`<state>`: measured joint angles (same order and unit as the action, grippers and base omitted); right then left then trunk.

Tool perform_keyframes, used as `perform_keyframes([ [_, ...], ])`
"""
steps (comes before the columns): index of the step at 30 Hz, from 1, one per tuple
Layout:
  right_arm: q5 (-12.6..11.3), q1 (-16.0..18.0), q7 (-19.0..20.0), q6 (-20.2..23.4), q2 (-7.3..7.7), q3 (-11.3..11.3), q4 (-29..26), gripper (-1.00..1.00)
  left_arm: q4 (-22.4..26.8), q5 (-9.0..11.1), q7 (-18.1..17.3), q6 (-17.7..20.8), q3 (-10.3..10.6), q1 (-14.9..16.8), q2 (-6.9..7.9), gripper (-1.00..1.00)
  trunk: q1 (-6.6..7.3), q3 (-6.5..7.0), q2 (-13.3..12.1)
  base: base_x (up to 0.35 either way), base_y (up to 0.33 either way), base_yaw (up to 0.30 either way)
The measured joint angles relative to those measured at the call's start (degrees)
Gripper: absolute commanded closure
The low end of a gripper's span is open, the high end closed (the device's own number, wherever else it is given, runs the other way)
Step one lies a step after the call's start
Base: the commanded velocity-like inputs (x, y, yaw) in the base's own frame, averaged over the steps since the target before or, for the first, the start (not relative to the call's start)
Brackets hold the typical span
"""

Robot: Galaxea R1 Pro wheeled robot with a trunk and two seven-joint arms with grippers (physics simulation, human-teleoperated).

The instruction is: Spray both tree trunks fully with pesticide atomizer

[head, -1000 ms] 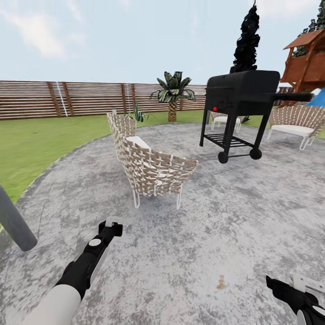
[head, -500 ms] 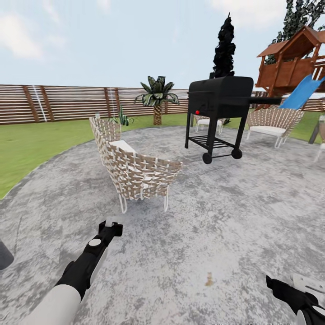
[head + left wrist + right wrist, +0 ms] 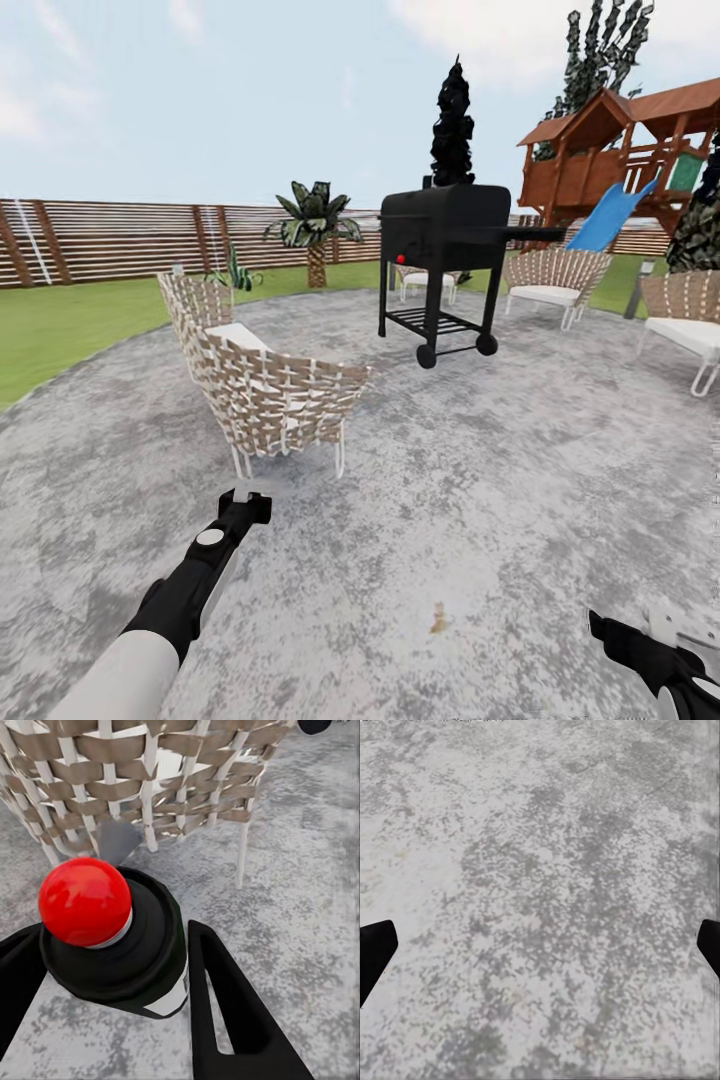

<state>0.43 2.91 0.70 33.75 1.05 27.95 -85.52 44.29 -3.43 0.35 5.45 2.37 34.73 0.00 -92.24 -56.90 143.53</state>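
Since the left gripper (image 3: 112,967) is already clamped on the pesticide atomizer (image 3: 112,937), a black can with a red ball top lying between the two black fingers (image 3: 225,1020), the pick-up looks done, while the spraying of both trunks appears not to have begun: no thick grey-brown trunk of the kind the task wants shows on this patio. Reading the head view from left, there is one slatted fence (image 3: 100,240) behind the lawn (image 3: 60,320), one left arm with its gripper (image 3: 243,503) held low over the paving (image 3: 480,480), one woven chair (image 3: 265,390) just ahead of it, one short palm (image 3: 313,225), one black grill (image 3: 445,255) on wheels, and one dark narrow conifer (image 3: 452,125) behind it. Further right stand two more woven chairs (image 3: 553,280), with a fourth seat only partly seen behind the grill, and one wooden play tower (image 3: 620,150) with a blue slide. At the lower right corner sits the right gripper (image 3: 640,650); in its wrist camera its fingertips (image 3: 375,952) stand wide apart over bare paving, holding nothing. So the trees remain to be found, approached and covered.
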Motion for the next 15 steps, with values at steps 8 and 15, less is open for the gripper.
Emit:
perform_keyframes([
  [8,0.0,0.0,0.0,0.0,0.00,0.0,0.0,-1.00,0.0,0.0,0.0,0.0,0.0,0.0,0.00,1.00,0.00,0.45,0.0,0.000,0.000,-0.224],
  [15,0.0,0.0,0.0,0.0,0.00,0.0,0.0,-1.00,0.0,0.0,0.0,0.0,0.0,0.0,0.00,1.00,0.00,0.84,0.0,0.000,0.000,-0.224],
])
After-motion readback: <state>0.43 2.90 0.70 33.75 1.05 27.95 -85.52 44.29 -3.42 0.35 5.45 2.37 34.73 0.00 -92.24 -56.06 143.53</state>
